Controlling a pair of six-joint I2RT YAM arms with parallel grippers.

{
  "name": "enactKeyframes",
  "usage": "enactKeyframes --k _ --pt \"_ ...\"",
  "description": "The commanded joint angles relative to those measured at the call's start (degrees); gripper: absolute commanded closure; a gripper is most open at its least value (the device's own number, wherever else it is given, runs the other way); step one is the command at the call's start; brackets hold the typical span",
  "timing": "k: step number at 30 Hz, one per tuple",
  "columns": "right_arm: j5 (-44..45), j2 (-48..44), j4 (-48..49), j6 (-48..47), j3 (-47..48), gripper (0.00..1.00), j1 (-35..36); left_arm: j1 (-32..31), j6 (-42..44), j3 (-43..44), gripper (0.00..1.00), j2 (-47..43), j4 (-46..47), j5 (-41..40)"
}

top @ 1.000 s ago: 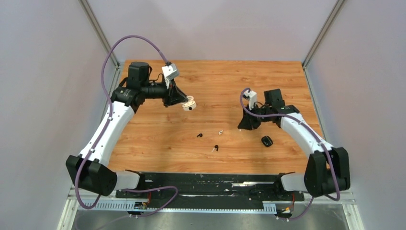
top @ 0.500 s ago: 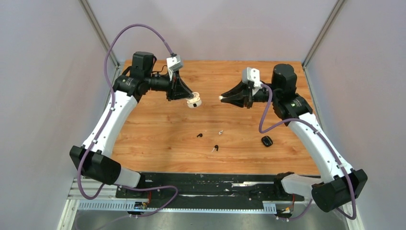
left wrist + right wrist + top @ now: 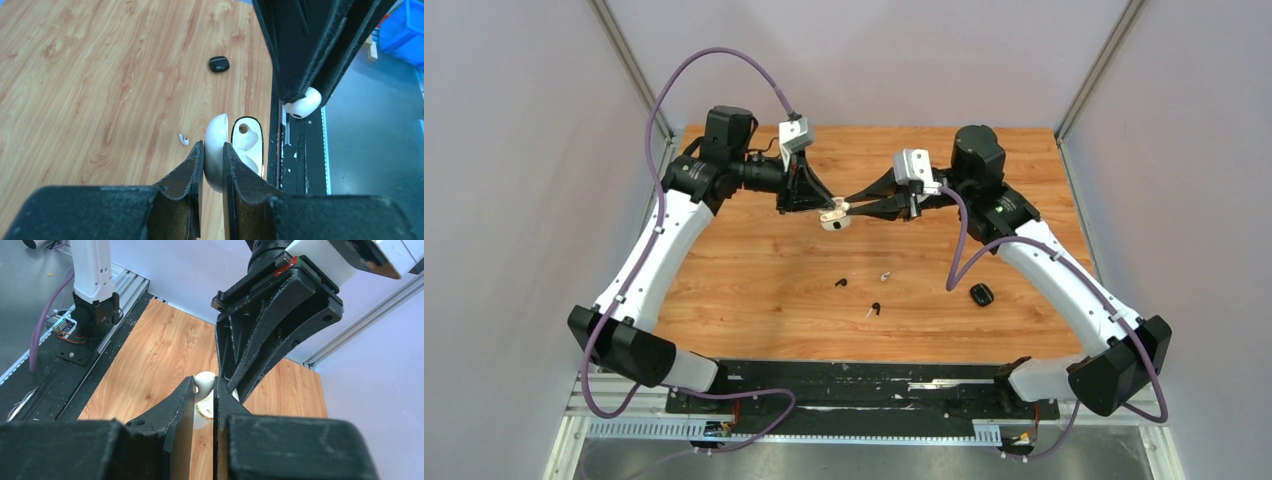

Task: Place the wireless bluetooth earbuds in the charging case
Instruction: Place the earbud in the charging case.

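Looking first at the held white earbud (image 3: pixel 302 104), we saw it pinched at the very tips of the right gripper (image 3: pixel 851 204), whose fingers were clenched on it so that only its rounded body showed beyond them. It hung in the air just beside the white charging case (image 3: pixel 243 150) - whether the two touched, we could not tell. The case stood open, its lid swung back and one moulded socket of the base plainly visible. The left gripper (image 3: pixel 213 150) grasped it by the lid, fingers closed tight on either side, and held it well above the table (image 3: pixel 754 270), over the far half of the wood. The two grippers met nose to nose there, the left coming in from the left and the right from the right.

Below them, the other earbuds lay loose on the wood toward the middle of the table. We made out a lone black earbud (image 3: pixel 841 283) and, near it to the right, a lone white earbud (image 3: pixel 885 275). Closer to the arm bases lay the paired earbuds (image 3: pixel 873 310) - one black and one white, just beside each other, too small for us to say whether they touched. Further right, apart from all of these, the black charging case (image 3: pixel 981 294) sat on the table with its lid shut, just left of the right arm's forearm as seen from above.
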Motion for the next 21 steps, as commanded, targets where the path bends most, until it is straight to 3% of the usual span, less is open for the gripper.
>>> enactKeyframes --k 1,21 --pt "-1.1 0.9 3.9 -1.5 2.9 0.94 0.5 -1.0 2.4 2.9 1.0 -2.7 -1.7 1.7" --pt "1.6 1.4 -0.3 -6.9 2.1 0.91 2.2 -2.2 5.2 4.3 1.0 -3.8 -3.6 1.2"
